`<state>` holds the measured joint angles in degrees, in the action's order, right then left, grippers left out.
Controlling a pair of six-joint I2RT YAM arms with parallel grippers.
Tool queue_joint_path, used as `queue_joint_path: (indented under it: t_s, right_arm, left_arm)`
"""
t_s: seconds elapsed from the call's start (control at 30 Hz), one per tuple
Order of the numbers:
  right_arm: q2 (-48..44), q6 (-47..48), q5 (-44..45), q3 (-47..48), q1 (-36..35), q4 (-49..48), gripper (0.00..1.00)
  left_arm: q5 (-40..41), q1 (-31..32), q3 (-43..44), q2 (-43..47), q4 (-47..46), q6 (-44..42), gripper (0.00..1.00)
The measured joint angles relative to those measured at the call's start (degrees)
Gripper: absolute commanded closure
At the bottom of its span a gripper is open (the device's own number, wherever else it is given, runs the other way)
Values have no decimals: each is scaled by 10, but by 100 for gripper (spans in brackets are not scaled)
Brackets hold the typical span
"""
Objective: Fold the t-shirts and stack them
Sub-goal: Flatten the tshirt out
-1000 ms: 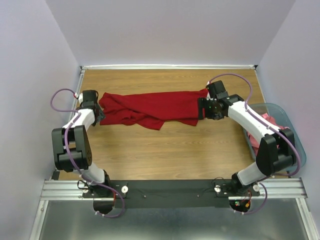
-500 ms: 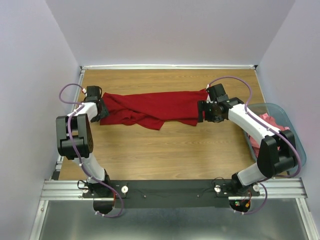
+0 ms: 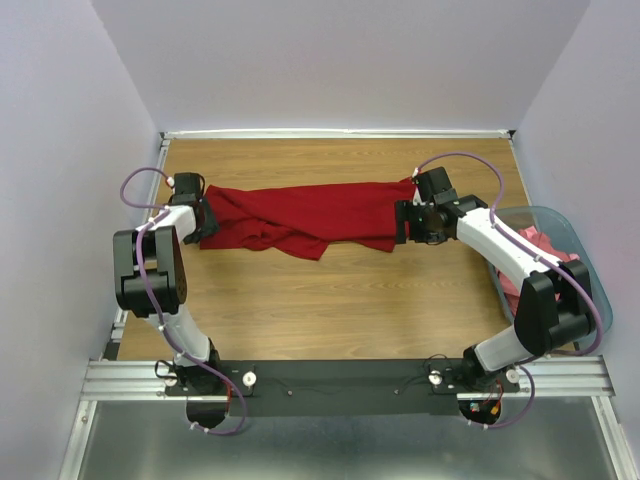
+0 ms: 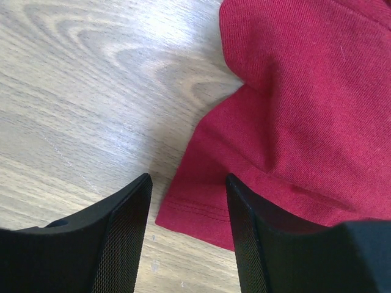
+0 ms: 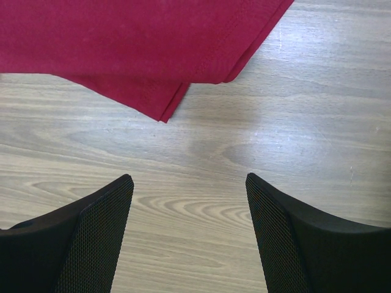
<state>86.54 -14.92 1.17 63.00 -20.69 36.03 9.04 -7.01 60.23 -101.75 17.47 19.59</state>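
One dark red t-shirt (image 3: 300, 215) lies stretched sideways across the far half of the table, bunched and partly folded over itself. My left gripper (image 3: 204, 222) is at its left end. In the left wrist view that gripper (image 4: 188, 178) is open, and a hemmed corner of the red t-shirt (image 4: 293, 122) lies on the wood between its fingers. My right gripper (image 3: 402, 222) is at the shirt's right end. It (image 5: 189, 177) is open over bare wood, with the red t-shirt's edge (image 5: 140, 43) just ahead of the fingertips. Salmon-pink t-shirts (image 3: 543, 244) lie in the basket.
A grey-blue plastic basket (image 3: 545, 210) stands at the table's right edge, beside the right arm. Purple-grey walls close in the table on the left, back and right. Bare wood lies between the shirt and the arm bases.
My left arm has swung in towards the shirt's left end, and its jaws have narrowed a little around the hem corner. The right arm and the shirt have hardly moved.
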Motion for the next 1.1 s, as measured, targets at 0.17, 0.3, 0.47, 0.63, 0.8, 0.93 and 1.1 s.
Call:
queue_joint_path:
  t_s: [0.17,0.3,0.47,0.63,0.8,0.93,1.1]
  right_arm:
    - [0,0,-1,0,0,0,17]
    - [0,0,-1,0,0,-3,17]
    - [7,-1,-3,4,0,-7,18]
    - [32,-8,-13,4,0,-29,18]
    - [78,-25,-19,7,-2,-53,23]
    - [108,-42,-15,15,-15,-64,32]
    - [123,-78,7,16,-28,-83,36]
  left_arm:
    - [7,5,-30,22,-11,3,45]
    - [25,19,-40,30,-10,4,51]
    - [28,30,-40,30,-11,6,89]
    - [30,35,-40,33,-1,3,100]
    - [33,35,-51,62,43,4,100]
    - [34,35,-52,103,64,6,100]
    - [34,35,-52,141,70,6,100]
